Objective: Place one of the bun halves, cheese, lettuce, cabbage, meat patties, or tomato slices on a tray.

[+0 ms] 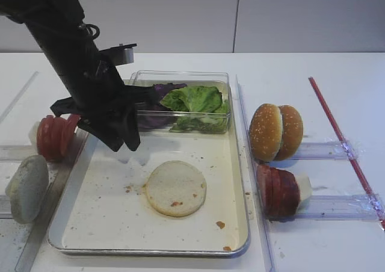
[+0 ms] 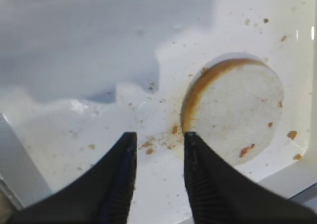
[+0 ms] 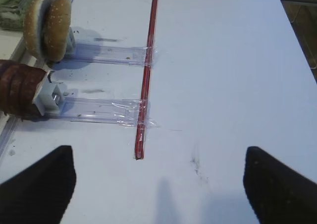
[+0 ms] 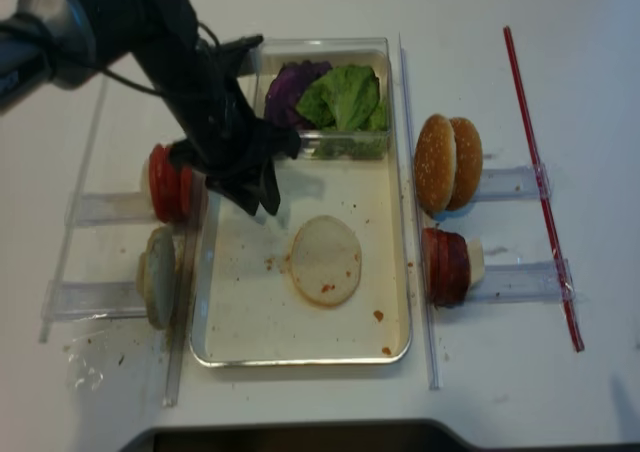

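Note:
A pale bun half (image 1: pixel 175 188) lies flat in the middle of the silver tray (image 1: pixel 237 224). My left gripper (image 1: pixel 128 143) hovers over the tray's far left part, open and holding nothing. In the left wrist view its fingertips (image 2: pixel 130 137) stand just left of the bun half (image 2: pixel 235 110), apart from it. Lettuce (image 1: pixel 195 98) and purple cabbage (image 1: pixel 157 92) fill a clear box. Tomato slices (image 1: pixel 55 136) stand left of the tray and meat patties (image 1: pixel 277 191) right of it. My right gripper (image 3: pixel 158 157) is open above bare table. Cheese is left of the tray.
Pale cheese slices stand on edge in a clear rack at the left. Sesame buns (image 1: pixel 275 132) sit in a rack right of the tray. A red strip (image 1: pixel 346 142) is taped across the right racks. Crumbs dot the tray floor.

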You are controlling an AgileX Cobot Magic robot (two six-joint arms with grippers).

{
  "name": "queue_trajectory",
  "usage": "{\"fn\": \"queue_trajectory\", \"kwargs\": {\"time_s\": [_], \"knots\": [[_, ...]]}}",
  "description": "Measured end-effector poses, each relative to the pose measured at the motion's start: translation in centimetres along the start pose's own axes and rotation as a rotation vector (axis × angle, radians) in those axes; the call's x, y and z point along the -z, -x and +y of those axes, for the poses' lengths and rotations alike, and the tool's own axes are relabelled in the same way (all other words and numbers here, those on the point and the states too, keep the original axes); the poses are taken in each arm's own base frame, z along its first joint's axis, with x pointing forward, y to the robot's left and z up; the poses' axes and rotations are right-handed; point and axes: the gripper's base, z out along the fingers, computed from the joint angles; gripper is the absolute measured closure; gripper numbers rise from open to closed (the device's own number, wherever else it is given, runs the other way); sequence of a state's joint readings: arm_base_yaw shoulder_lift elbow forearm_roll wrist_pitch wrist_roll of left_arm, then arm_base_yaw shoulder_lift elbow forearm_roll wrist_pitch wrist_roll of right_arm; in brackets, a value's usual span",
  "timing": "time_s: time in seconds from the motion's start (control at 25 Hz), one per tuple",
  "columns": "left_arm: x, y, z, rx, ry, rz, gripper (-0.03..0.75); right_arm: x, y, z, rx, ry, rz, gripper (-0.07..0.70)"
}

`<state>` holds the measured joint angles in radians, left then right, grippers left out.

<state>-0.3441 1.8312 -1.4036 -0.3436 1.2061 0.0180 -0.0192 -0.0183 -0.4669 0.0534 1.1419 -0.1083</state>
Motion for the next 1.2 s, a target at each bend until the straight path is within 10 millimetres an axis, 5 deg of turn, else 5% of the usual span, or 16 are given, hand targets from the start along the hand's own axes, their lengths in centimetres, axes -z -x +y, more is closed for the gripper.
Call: {"fn": "queue_trajectory", "kwargs": {"time_s": [0.44,0.76,1.2], "knots": [[2.1,-0.4,-0.5,0.007,0.092,-0.061,0.409,0.0,0.0,0.0,0.000,0.000,0.000,-0.062],[5.6,-2.2,-0.3,-0.012,0.195,-0.158,0.408,0.0,0.0,0.0,0.000,0.000,0.000,-0.062],[8.3,-7.0,3.7,0.088,0.274,-0.199,0.408,0.0,0.0,0.0,0.002,0.000,0.000,-0.062]]}}
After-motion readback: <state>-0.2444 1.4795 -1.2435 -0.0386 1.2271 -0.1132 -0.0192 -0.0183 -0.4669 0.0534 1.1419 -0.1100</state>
